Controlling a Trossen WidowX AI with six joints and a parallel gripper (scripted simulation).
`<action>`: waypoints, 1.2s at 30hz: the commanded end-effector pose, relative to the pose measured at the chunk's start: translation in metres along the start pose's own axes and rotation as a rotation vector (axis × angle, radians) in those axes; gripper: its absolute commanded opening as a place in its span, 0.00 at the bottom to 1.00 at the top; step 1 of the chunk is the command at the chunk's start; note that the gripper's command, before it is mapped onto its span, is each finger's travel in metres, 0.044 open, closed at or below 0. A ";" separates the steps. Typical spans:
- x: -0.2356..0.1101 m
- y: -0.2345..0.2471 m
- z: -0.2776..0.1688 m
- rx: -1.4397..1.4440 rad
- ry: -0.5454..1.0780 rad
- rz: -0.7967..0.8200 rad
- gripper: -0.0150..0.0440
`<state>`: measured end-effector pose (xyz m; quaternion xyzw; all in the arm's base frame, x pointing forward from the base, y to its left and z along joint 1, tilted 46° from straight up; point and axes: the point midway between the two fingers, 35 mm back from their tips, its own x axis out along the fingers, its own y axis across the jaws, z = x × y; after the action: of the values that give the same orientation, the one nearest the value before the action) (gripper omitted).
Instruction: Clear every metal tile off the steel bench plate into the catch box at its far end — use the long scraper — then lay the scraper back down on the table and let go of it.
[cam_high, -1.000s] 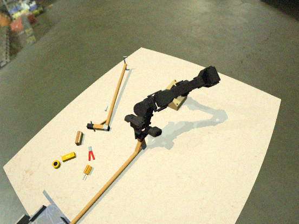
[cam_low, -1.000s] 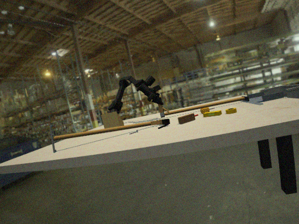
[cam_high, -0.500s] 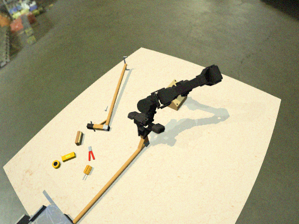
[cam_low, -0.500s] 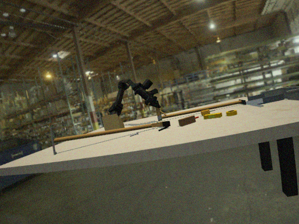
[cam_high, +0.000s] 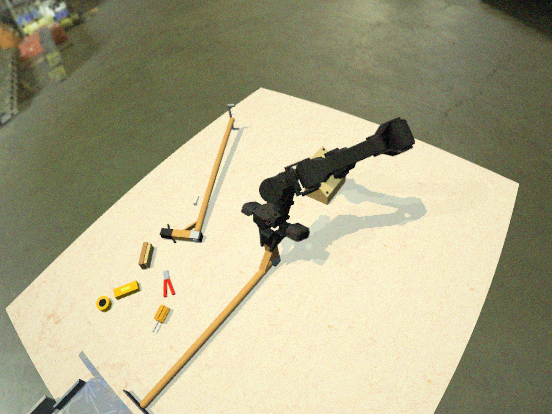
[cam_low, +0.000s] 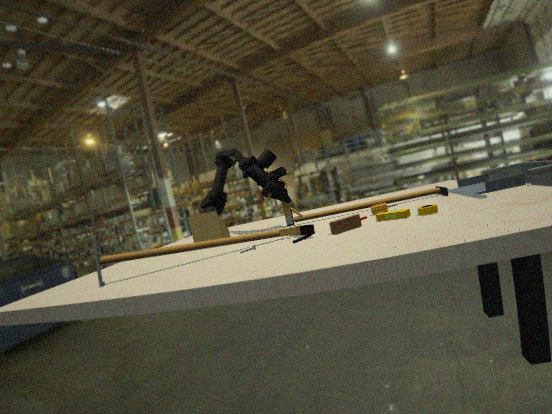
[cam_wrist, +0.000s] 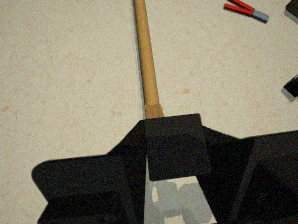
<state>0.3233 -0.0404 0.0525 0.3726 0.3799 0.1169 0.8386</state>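
My gripper (cam_high: 271, 244) (cam_low: 288, 201) (cam_wrist: 159, 123) is shut on the near grip of the long scraper (cam_high: 207, 337) (cam_low: 370, 201) (cam_wrist: 147, 65), a wooden pole with an angled wood-and-dark grip. The pole runs low over the table to a dark blade (cam_high: 134, 400) (cam_low: 442, 191) beside the near edge of the steel bench plate (cam_high: 97, 392) (cam_low: 470, 189). The plate is blue-grey and cut off by the frame in the top view. Dark walls of the catch box (cam_low: 505, 175) show beyond it in the exterior view. I cannot make out any metal tiles. The wrist view does not show the blade.
A second long tool (cam_high: 215, 175) (cam_low: 200, 245) with a hooked end lies on the table. Between it and the plate are a brown block (cam_high: 145, 255) (cam_low: 345, 224), a yellow block (cam_high: 126, 289), a tape measure (cam_high: 103, 303), red pliers (cam_high: 168, 285) (cam_wrist: 246, 10) and an orange tool (cam_high: 161, 314).
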 end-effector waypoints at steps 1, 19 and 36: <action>-0.003 -0.001 0.001 -0.005 -0.012 0.001 0.25; -0.004 -0.024 -0.003 -0.001 -0.008 -0.007 0.25; -0.007 -0.044 -0.008 0.004 -0.007 -0.010 0.25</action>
<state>0.3102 -0.0654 0.0227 0.3707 0.3812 0.1150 0.8391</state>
